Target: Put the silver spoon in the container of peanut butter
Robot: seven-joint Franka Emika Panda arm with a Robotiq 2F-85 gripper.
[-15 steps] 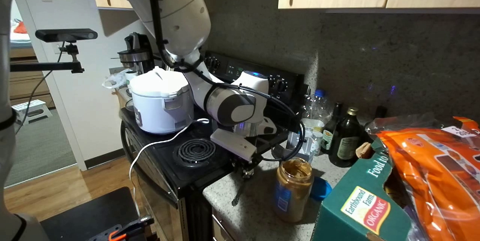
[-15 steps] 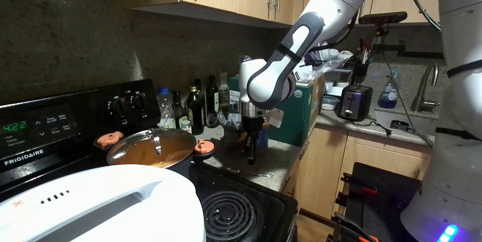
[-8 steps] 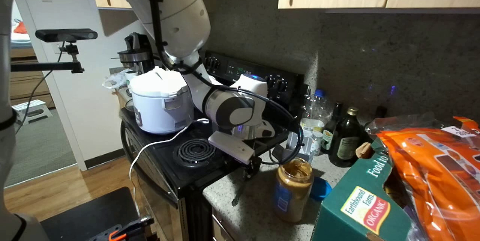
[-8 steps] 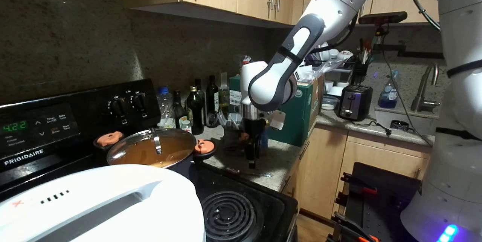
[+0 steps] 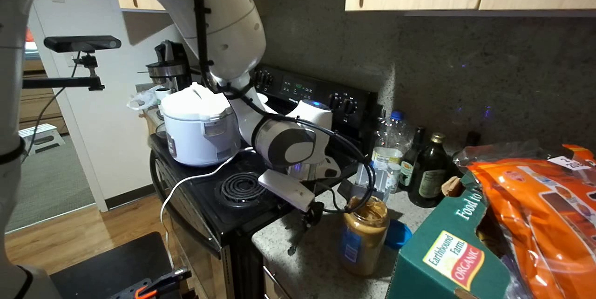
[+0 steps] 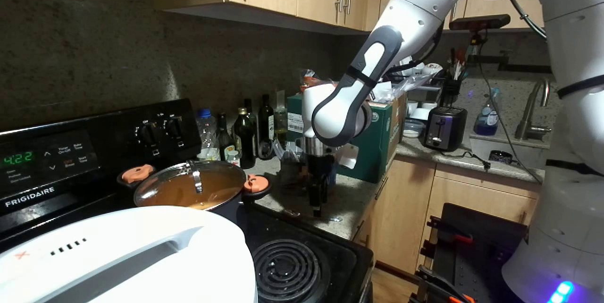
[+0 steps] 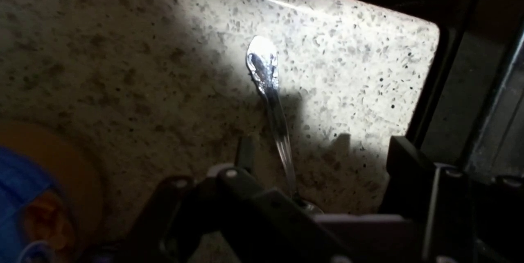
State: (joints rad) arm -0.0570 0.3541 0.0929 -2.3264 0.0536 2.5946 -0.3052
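Silver spoon, wrist-view centre, between wide-parted jaws of empty claw; stove, left: "FRIGIDAIRE"; box, lower right: "Earthbound Farm ORGANIC".

- In an exterior view the camera looks down at a slant over the worktop, green box and peanut butter jar near, stove farther off.
- In an exterior view the camera looks over the white rice cooker, very near, and along the backsplash toward the toaster and faucet.
- Both exterior views share the stove, the dark bottles, the green box and the arm, and face roughly opposite ways.
- The wrist view is closest, aimed down at the worktop, spoon in the middle, pincer along the bottom edge; it shares the spoon and the worktop's corner with both.
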